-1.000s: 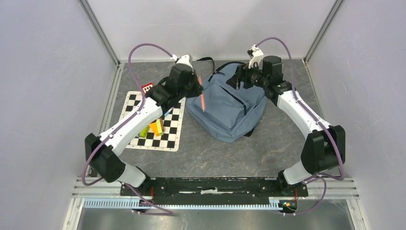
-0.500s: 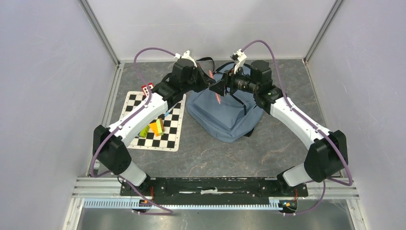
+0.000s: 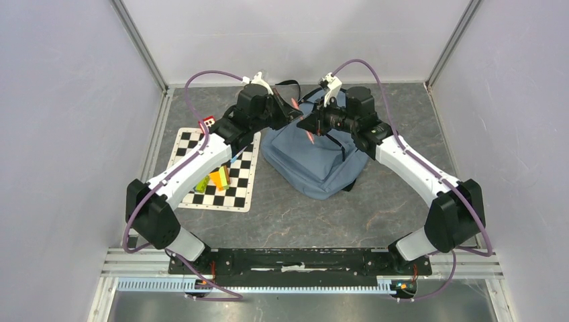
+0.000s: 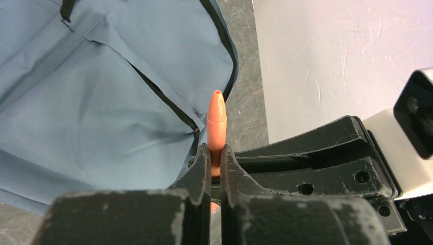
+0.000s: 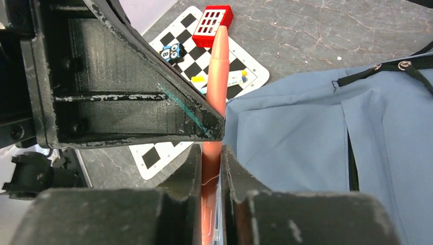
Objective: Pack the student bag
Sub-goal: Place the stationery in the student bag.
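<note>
so, at the left of the overhead view the checkered mat (image 3: 236, 196) holds the loose pieces not yet packed, and in the upper middle our left gripper (image 4: 215, 153) is clamped tight on the orange pen (image 4: 216, 115), holding it in the air where the other arm can reach it. just right of it our right gripper (image 5: 209, 153) is pinched narrow on the same pen. we judge this a handover meant to give a better angle into the student bag (image 3: 315, 164), which lies flat beneath both tools.

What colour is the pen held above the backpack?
Salmon orange; the pen shows best in the right wrist view.
</note>
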